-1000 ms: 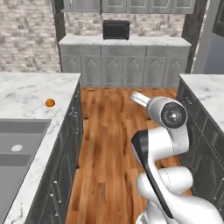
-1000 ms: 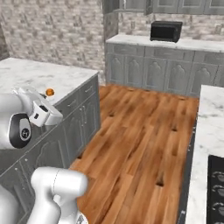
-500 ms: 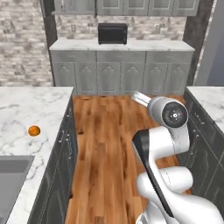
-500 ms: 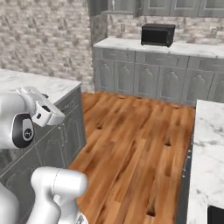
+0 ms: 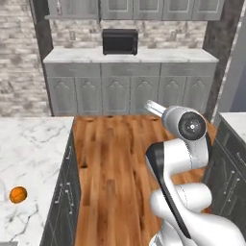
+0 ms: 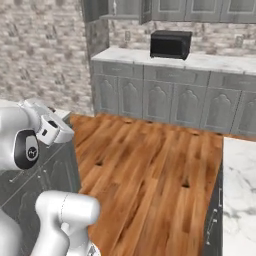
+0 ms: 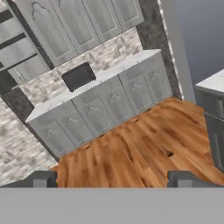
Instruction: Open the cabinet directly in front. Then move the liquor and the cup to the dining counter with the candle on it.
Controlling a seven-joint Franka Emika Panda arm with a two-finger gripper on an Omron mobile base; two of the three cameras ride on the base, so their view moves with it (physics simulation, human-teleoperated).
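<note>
My gripper is open, its two dark fingertips wide apart with nothing between them, and it looks out over the wooden floor toward the far wall. Grey raised-panel wall cabinets hang there above a marble counter. The leftmost cabinet seems to stand open and shows grey shelves with a bottle on the lowest one. On my left runs the white marble dining counter on its dark grey base. The cup and the candle are out of view.
A black microwave sits on the far counter over grey base cabinets. An orange lies on the left counter. Another marble counter flanks the right. Wooden floor runs between them.
The whole picture has shifted: the base has driven and turned, so the far counter looms larger and the left counter with its sink slides out of frame. The gripper stays open.
</note>
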